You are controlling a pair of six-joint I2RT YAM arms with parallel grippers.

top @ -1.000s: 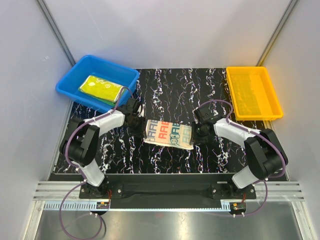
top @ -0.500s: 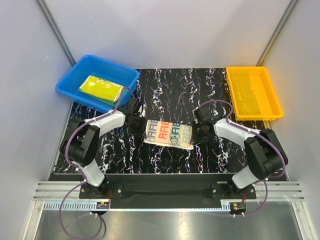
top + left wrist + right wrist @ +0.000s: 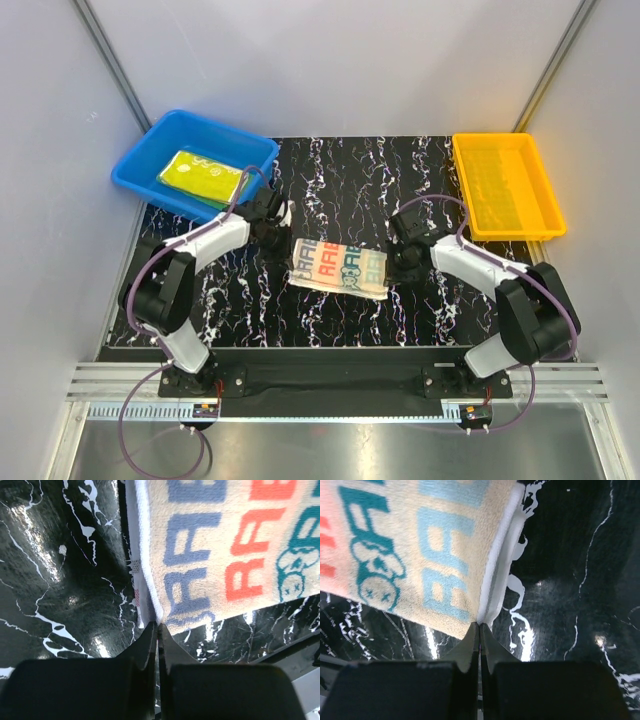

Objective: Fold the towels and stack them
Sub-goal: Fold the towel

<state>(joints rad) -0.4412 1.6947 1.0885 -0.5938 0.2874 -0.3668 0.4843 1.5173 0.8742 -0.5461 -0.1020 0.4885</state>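
Observation:
The striped towel (image 3: 338, 266), cream with red, teal and navy letters, lies folded flat mid-table. My left gripper (image 3: 283, 238) is at its left end. In the left wrist view my left gripper (image 3: 159, 626) is shut, pinching the white hem at a corner of the towel (image 3: 225, 545). My right gripper (image 3: 392, 268) is at the towel's right end. In the right wrist view my right gripper (image 3: 480, 625) is shut on the hem at a corner of the towel (image 3: 420, 555). The yellow towel (image 3: 200, 174) lies folded on the green towel (image 3: 216, 203) in the blue bin (image 3: 160, 135).
An orange tray (image 3: 540, 215) stands at the back right of the black marbled table (image 3: 340, 180). The blue bin is at the back left, just beyond my left arm. Grey walls close in both sides.
My left gripper has shifted a little toward the back, next to the blue bin. The right gripper has barely moved. The striped towel stays flat between them.

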